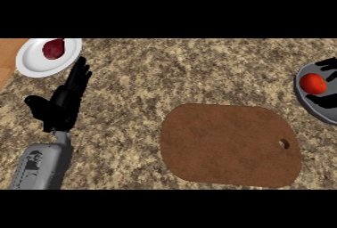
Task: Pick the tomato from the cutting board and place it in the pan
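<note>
**Tomato sits in the pan, right hand's fingers around it**

From my station I see the tomato [313, 83] at the far right edge of the view, resting inside the grey pan [304, 100]. My right hand [324, 103] shows only in part there: black fingers [326, 65] lie just beyond the tomato and more dark finger shapes lie just on the near side of it, so the tomato sits between them. The fingers look parted rather than curled tight, but the view cuts the hand off at the edge and I cannot tell whether they touch the tomato or stand just apart from it.

The brown cutting board [230, 144] lies well to the left of those fingers, nearer to me, flat on the speckled counter [164, 75], with its hanging hole at the end that faces the pan.

My left hand [60, 104] is over at the left side, fingers straight and lying close together, pointing away from me, thumb out to the left. It holds nothing. Just past its fingertips, slightly to the left, sits a white plate [36, 62] carrying a dark red piece of food [53, 48]; the fingertips come right up to the plate's rim.
</note>
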Controlling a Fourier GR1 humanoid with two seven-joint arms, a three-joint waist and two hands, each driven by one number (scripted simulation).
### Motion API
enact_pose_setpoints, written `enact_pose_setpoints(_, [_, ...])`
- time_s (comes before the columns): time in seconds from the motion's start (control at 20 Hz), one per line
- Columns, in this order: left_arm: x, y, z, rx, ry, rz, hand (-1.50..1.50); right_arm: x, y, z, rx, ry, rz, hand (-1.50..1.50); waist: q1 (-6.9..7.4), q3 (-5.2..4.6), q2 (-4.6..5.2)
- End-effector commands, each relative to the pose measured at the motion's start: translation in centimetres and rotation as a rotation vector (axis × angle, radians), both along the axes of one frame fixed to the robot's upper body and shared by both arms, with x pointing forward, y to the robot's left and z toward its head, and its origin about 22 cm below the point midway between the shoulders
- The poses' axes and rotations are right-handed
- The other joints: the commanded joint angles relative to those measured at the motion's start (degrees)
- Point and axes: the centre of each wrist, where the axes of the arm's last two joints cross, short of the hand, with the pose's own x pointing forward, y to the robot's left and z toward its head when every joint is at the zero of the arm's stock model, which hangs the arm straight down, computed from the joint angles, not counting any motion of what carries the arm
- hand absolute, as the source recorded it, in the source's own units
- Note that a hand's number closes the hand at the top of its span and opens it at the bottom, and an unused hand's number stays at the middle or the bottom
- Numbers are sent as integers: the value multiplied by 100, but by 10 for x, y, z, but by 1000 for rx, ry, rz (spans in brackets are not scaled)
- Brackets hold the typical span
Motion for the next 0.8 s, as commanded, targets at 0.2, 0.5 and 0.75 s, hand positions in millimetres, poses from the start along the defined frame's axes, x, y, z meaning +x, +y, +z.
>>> enact_pose_setpoints(0.2, [-9,15,0,-8,18,1,0,-15,-18,-14,126,49,90,-150,-30,8,-24])
enact_pose_setpoints(0.5, [-1,10,4,3,18,22,0,-14,-27,0,342,-180,83,-150,-219,3,-76])
enact_pose_setpoints(0.75, [-4,14,0,-5,13,62,0,-35,-50,-3,518,-180,72,-150,-259,-5,-91])
